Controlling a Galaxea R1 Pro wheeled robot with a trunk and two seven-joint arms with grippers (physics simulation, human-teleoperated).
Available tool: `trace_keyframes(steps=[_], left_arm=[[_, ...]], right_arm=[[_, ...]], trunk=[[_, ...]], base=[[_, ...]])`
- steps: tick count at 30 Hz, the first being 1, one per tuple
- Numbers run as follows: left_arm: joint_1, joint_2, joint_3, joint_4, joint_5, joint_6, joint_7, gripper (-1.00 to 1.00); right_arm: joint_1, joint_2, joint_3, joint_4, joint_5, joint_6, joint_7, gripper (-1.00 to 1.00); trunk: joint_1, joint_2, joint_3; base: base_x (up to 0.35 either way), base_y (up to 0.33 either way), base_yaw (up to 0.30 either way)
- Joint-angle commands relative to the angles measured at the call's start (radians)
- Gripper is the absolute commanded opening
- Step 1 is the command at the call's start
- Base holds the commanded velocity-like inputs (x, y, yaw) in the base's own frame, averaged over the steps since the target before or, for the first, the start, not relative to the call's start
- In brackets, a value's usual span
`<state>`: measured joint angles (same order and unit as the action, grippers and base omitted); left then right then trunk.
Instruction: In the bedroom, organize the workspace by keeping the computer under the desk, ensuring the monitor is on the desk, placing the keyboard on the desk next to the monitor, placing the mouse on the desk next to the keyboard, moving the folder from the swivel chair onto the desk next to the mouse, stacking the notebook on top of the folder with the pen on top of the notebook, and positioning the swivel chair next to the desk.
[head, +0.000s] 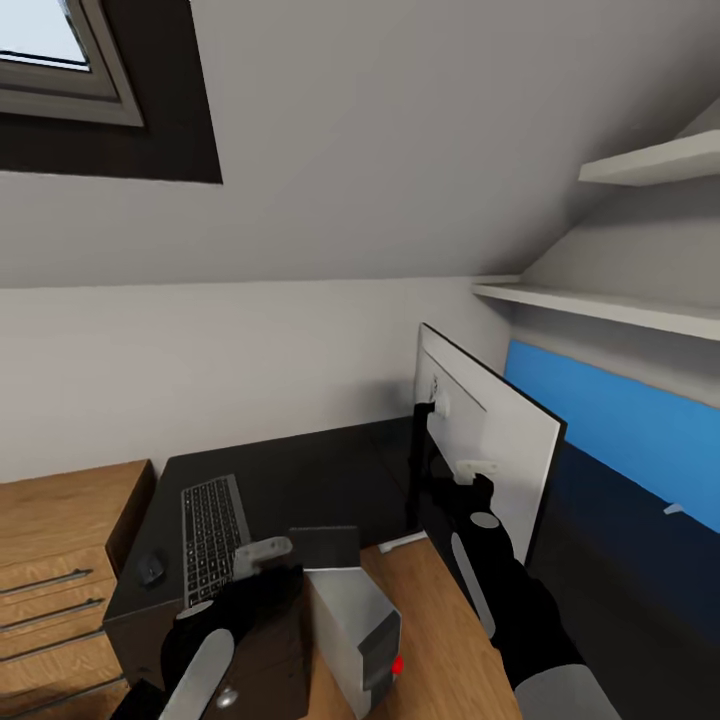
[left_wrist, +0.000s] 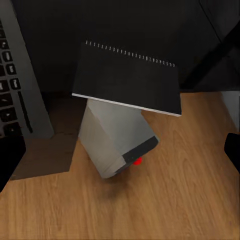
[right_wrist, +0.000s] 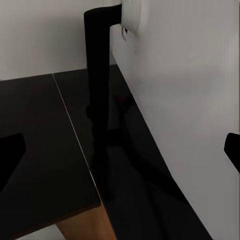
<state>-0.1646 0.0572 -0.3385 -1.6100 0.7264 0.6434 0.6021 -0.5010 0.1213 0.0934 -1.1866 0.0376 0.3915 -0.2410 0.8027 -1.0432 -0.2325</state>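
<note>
The monitor (head: 495, 430) stands on the black desk (head: 300, 480) on its black foot (right_wrist: 99, 85), its white back toward me. My right gripper (head: 478, 468) is open at the lower edge of that back. The keyboard (head: 212, 535) and the mouse (head: 150, 567) lie at the desk's left end. My left gripper (head: 262, 553) is open, its fingertips (left_wrist: 10, 157) wide apart, just short of the dark spiral-bound notebook (left_wrist: 127, 77). The notebook juts over the desk edge above the light grey computer (left_wrist: 117, 142), which stands tilted on the oak floor. A wide pale part shows below the desk edge.
A low oak cabinet (head: 60, 560) with drawers adjoins the desk on the left. White shelves (head: 600, 305) and a blue wall panel (head: 620, 420) run along the right wall. The sloped ceiling with a skylight (head: 50, 50) hangs overhead.
</note>
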Motion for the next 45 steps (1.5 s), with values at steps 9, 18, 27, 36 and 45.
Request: trace_keyframes(steps=[9,18,27,36,45], left_arm=[[-0.105,-0.021,0.059,0.000,0.011,0.033,0.013,1.00],[-0.124,-0.026,0.099,0.004,0.007,0.029,0.026,1.00],[-0.124,-0.026,0.102,0.005,0.006,0.028,0.056,1.00],[-0.124,-0.024,0.106,0.006,0.012,0.030,0.057,1.00],[-0.124,-0.024,0.125,0.001,0.013,0.033,0.057,1.00]], right_arm=[[-0.001,0.000,0.002,0.004,0.004,0.005,-0.003,1.00],[-0.001,-0.001,0.005,0.070,0.005,-0.085,-0.002,1.00],[-0.001,0.000,0.033,0.088,0.006,-0.134,-0.005,1.00],[-0.001,0.001,0.035,0.086,0.003,-0.136,-0.005,1.00],[-0.001,0.001,0.035,0.085,0.003,-0.135,-0.010,1.00]], trunk=[[-0.035,0.062,0.027],[-0.035,0.062,0.027],[-0.035,0.062,0.027],[-0.035,0.062,0.027],[-0.035,0.062,0.020]], base=[[0.000,0.000,0.000],[0.000,0.000,0.000],[0.000,0.000,0.000],[0.000,0.000,0.000],[0.000,0.000,0.163]])
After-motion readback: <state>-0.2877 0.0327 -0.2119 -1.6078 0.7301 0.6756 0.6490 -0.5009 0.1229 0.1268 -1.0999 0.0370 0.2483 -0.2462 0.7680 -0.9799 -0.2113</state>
